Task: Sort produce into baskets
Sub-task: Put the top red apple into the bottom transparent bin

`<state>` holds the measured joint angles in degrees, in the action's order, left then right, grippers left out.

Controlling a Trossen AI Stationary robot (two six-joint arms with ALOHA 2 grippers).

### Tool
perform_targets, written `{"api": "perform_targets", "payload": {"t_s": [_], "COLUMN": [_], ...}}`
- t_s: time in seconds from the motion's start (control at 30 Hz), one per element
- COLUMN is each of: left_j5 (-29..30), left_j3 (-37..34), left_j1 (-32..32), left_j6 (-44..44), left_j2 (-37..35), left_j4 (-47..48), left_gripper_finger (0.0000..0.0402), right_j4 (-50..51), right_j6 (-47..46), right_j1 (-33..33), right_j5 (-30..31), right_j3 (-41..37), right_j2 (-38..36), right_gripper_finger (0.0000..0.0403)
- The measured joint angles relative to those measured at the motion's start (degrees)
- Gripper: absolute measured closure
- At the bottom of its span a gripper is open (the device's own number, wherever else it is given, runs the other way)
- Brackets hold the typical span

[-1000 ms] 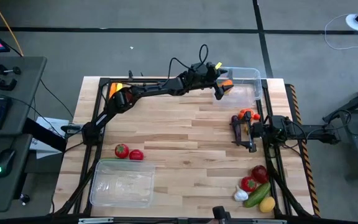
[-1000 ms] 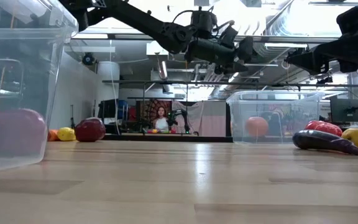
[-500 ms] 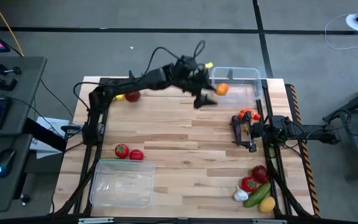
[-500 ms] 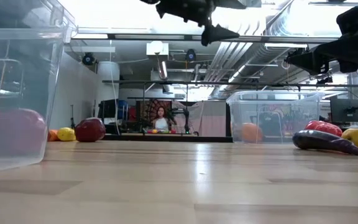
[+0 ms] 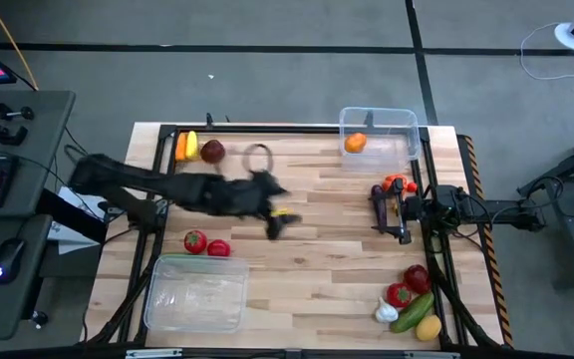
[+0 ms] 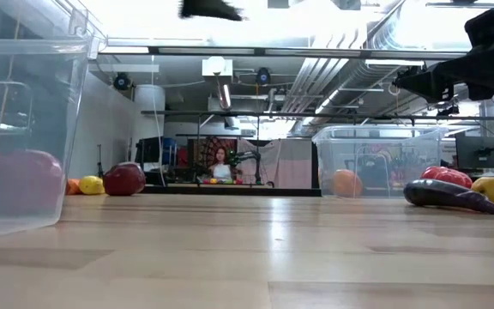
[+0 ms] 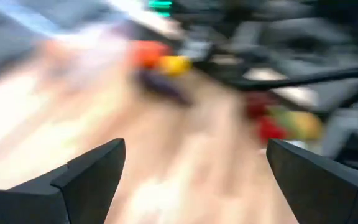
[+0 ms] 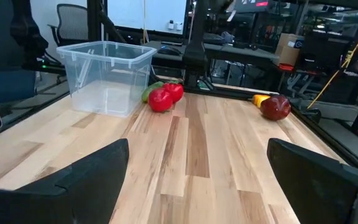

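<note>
Left pincer (image 5: 276, 225) hangs wide and empty over mid-bench (image 5: 327, 249); right pincer (image 5: 389, 214) waits wide beside the far basket (image 5: 379, 118).

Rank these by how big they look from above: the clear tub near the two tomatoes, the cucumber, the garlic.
1. clear tub, by far the largest.
2. cucumber, long and slim.
3. garlic, smallest.
</note>
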<state>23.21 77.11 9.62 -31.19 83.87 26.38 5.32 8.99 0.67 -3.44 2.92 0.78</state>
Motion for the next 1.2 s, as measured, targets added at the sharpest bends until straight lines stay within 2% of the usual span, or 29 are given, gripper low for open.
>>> {"api": "perform_targets", "payload": {"t_s": [0.03, 0.1, 0.17, 0.23, 0.4, 0.5, 0.57, 0.67, 0.83, 0.97, 1.13, 1.2], "left_j5": [3.21, 5.27, 3.86, 1.31, -6.60, -9.57, -10.99, -11.40, -11.76, -13.25, -11.94, -7.86], "left_j3": [0.43, 1.69, 2.72, 2.96, 2.98, 2.98, 2.98, 2.98, 2.98, 2.98, 2.98, 2.96], "left_j1": [-0.50, -4.42, -10.76, -19.00, -41.08, -50.41, -54.37, -57.43, -58.06, -57.76, -57.46, -57.21], "left_j6": [-2.08, -7.46, -11.14, -10.16, 5.10, 12.94, 18.74, 26.60, 35.48, 39.78, 42.46, 43.02], "left_j2": [-2.15, -5.54, -7.41, -8.30, -5.39, -2.19, 0.21, 4.05, 9.84, 13.54, 17.74, 18.80], "left_j4": [6.49, 18.85, 30.52, 38.32, 43.22, 43.29, 43.20, 43.38, 43.43, 45.49, 46.56, 46.18], "left_gripper_finger": [0.0022, 0.0024, 0.0024, 0.0025, 0.0025, 0.0025, 0.0025, 0.0025, 0.0025, 0.0025, 0.0025, 0.0025], "right_j4": [0.00, 0.00, 0.00, 0.00, 0.00, 0.00, 0.00, 0.00, 0.02, 0.00, 0.00, 0.00], "right_j6": [0.27, 0.10, 0.04, 0.04, 0.04, 0.04, 0.04, 0.04, 0.04, 0.04, 0.04, 0.04], "right_j1": [0.01, 0.01, 0.02, 0.00, 0.02, 0.00, 0.02, 0.02, 0.00, 0.00, 0.02, 0.01], "right_j5": [0.00, 0.02, 0.02, 0.02, 0.02, 0.02, 0.02, 0.02, 0.02, 0.02, 0.02, 0.02], "right_j3": [0.00, 0.00, 0.00, 0.00, 0.00, 0.00, 0.00, 0.00, 0.00, 0.00, 0.00, 0.00], "right_j2": [0.00, 0.00, 0.00, 0.00, 0.00, 0.00, 0.00, 0.00, 0.00, 0.00, 0.00, 0.00], "right_gripper_finger": [0.0025, 0.0025, 0.0025, 0.0025, 0.0025, 0.0025, 0.0025, 0.0025, 0.0025, 0.0025, 0.0025, 0.0025]}}
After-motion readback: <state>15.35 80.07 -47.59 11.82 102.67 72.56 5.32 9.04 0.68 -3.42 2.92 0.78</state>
